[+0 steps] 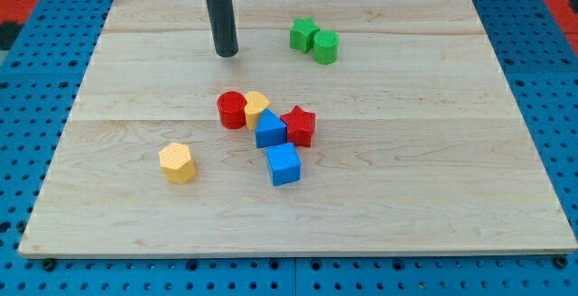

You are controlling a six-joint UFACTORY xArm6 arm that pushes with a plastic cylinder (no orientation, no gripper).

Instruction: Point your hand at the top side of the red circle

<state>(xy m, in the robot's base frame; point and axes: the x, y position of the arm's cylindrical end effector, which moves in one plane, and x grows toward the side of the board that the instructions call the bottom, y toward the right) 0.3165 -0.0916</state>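
In the single camera view, my tip (227,54) rests on the wooden board (433,197) at about 12 o'clock from the red circle (231,110), clearly apart from it and touching no block. Our tool is a plain dark rod with nothing to open or close, and it clamps nothing.

The red circle sits near the board's middle, pressed against a yellow heart-like block (256,107) at its 3 o'clock. A blue block (270,130) lies at the circle's 4 o'clock, with the red star (299,125) just beside it. A blue cube (284,164) lies at 5 o'clock, a yellow hexagon (177,162) at 8 o'clock. The green star (303,34) and a green cylinder (325,47) touch each other at about 1 o'clock, well apart.
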